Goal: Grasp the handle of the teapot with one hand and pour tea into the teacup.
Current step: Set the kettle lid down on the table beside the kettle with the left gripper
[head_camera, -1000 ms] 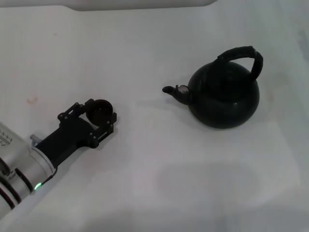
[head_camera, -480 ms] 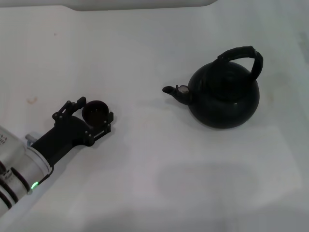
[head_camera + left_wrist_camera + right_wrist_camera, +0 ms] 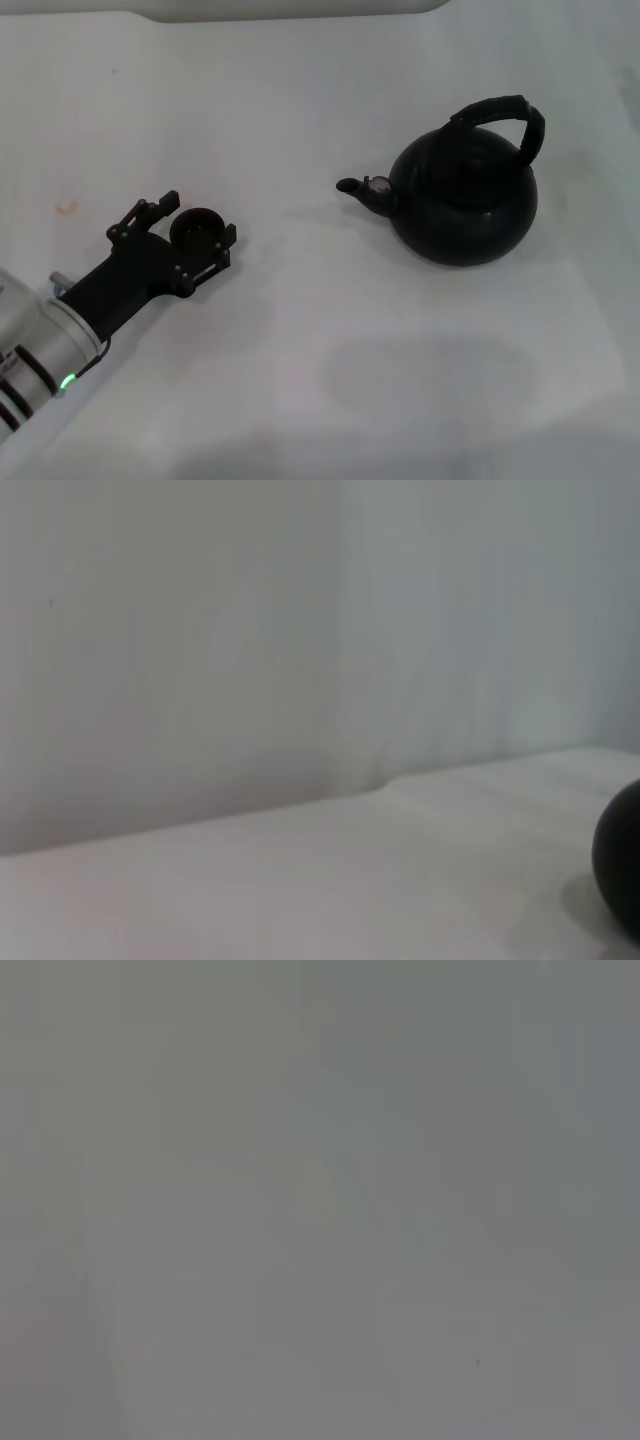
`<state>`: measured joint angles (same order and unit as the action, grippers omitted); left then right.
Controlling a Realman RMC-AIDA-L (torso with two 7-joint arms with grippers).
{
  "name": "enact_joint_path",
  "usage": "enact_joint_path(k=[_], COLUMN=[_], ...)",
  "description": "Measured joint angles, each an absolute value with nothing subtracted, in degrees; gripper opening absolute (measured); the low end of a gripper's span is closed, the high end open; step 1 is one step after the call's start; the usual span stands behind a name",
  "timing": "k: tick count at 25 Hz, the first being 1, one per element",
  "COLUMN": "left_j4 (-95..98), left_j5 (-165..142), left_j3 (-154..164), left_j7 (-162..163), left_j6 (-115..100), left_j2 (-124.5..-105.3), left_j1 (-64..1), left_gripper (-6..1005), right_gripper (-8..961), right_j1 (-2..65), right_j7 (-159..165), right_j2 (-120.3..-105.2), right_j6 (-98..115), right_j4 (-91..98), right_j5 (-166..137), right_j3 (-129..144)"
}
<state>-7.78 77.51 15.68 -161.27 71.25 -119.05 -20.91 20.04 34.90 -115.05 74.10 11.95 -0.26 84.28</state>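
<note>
A white tabletop point(image 3: 300, 380) fills the head view, evenly lit, with a faint yellowish stain point(image 3: 66, 207) near its left side. Along the far edge runs a pale raised ledge point(image 3: 290, 8), and the left wrist view shows a plain grey-white wall point(image 3: 200, 640) behind.

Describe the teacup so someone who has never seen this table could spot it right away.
Start at the big black teapot on the white table and follow its spout toward the robot's left. There the teacup sits between the open jaws of the left gripper. It is tiny, round, dark and handleless, far smaller than the teapot.
</note>
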Motion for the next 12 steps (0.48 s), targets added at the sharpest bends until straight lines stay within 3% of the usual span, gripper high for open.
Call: enact_joint_path(k=[12], left_j4=[-4.33], left_j5=[84.21], left_j3=[12.42], left_j7=[-161.46], left_j6=[89.29], left_j2=[-119.03], left_j1=[-16.3], left_gripper=[878], right_gripper=[689], right_j1=[19.9], right_j7=[34.88], right_j2=[-114.79], right_j6=[74.0], right_j4=[11.97], right_j5=[-0.75], right_j3=[84.51])
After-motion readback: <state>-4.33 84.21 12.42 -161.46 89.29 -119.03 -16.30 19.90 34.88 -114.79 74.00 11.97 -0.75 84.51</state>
